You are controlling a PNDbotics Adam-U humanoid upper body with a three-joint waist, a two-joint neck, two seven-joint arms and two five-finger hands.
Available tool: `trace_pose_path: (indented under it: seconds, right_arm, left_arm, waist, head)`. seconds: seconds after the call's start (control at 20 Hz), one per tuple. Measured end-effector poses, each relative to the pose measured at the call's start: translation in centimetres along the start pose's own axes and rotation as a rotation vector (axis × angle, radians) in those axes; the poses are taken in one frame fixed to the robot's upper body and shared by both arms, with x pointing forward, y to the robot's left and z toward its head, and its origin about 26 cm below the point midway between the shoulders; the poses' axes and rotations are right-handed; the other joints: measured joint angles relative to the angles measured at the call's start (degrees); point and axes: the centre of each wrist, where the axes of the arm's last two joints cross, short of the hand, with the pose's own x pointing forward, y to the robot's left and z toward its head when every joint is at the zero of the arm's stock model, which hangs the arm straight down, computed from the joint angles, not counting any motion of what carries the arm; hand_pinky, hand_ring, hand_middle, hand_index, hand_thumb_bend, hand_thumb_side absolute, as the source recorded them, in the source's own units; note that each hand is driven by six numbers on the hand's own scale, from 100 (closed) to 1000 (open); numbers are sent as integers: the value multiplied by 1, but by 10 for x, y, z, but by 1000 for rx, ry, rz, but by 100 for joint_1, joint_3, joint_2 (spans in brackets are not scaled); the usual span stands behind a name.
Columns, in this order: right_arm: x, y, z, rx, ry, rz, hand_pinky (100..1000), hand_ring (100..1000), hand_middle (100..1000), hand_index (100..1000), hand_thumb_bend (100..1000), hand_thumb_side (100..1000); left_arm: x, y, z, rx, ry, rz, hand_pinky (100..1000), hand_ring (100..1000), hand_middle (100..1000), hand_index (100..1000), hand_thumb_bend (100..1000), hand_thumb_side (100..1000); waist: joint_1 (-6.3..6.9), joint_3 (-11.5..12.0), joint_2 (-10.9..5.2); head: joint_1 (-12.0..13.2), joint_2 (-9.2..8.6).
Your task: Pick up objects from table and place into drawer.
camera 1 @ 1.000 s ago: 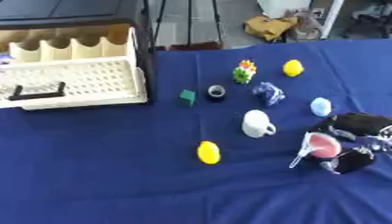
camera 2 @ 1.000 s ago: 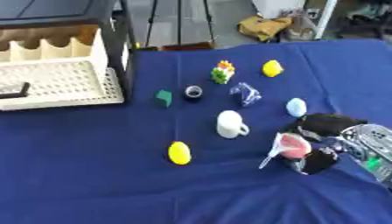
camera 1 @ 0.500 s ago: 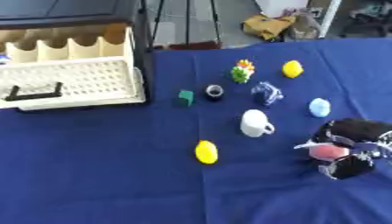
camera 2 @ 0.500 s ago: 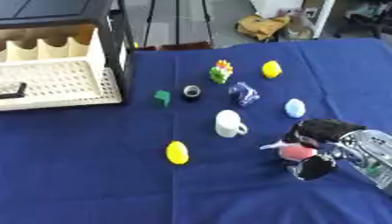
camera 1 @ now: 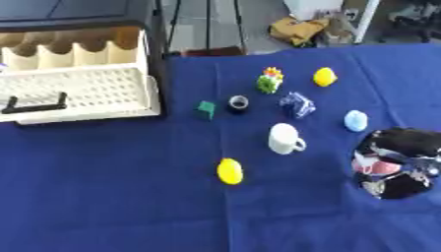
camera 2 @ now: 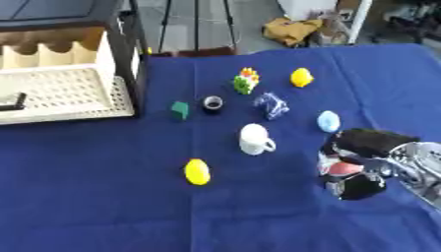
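**Pink object pinched at the desk's right edge**

Seen at the right: right robot hand (camera 2: 362,162), black, fingers curled around a small pink-red rounded object (camera 2: 344,169), low over the blue-clothed desk (camera 1: 112,197). Wrist entering from the lower right, palm turned down and inward. Left robot hand absent from both views.

Likely light and small, perhaps smooth enough to slip; hard or soft not clear from here. Best held around its middle, as now, with the fingers wrapped rather than at the tips.

Destination well apart, at far left: cream perforated plastic drawer (camera 1: 86,93) with a black handle (camera 1: 34,104), pulled open.

Lying loose on the cloth: white ceramic mug (camera 1: 284,139), yellow egg-shaped piece (camera 1: 229,171), pale blue rounded piece (camera 1: 356,120), crumpled blue wrapper (camera 1: 297,104), small black ring (camera 1: 238,102), green cube (camera 1: 206,109), multicoloured block toy (camera 1: 271,79), yellow rounded toy (camera 1: 324,77). Mug probably the most fragile; handle or rim the sensible hold.
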Motion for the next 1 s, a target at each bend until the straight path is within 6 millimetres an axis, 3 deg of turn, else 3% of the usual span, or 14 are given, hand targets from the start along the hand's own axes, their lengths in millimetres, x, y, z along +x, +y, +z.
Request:
trace_pose_path:
  seconds: [0.3,0.35,0.65,1.0]
  right_arm:
    - [0,2,1,3,5,-5,595,780,666,790,113,393]
    - [-1,2,1,5,7,-6,461,639,459,596,100,287]
    - [-7,5,0,-33,72,0,417,610,424,541,100,164]
    - [-3,-3,8,-127,82,80,407,598,407,516,100,113]
  left_arm:
    - [0,-1,0,-2,0,0,629,804,825,897,100,1000]
    - [0,-1,0,-2,0,0,627,804,823,891,100,1000]
    - [0,-1,0,-8,-4,1,625,803,823,889,100,1000]
    - [0,-1,0,-13,-3,1,623,805,823,886,100,1000]
  waist:
    - [1,0,0]
    - [2,1,0]
    - [32,3,30]
    - [-21,4,30]
  head:
    - [0,0]
    - [-1,0]
    - [-54,-8]
    - [-67,-11]
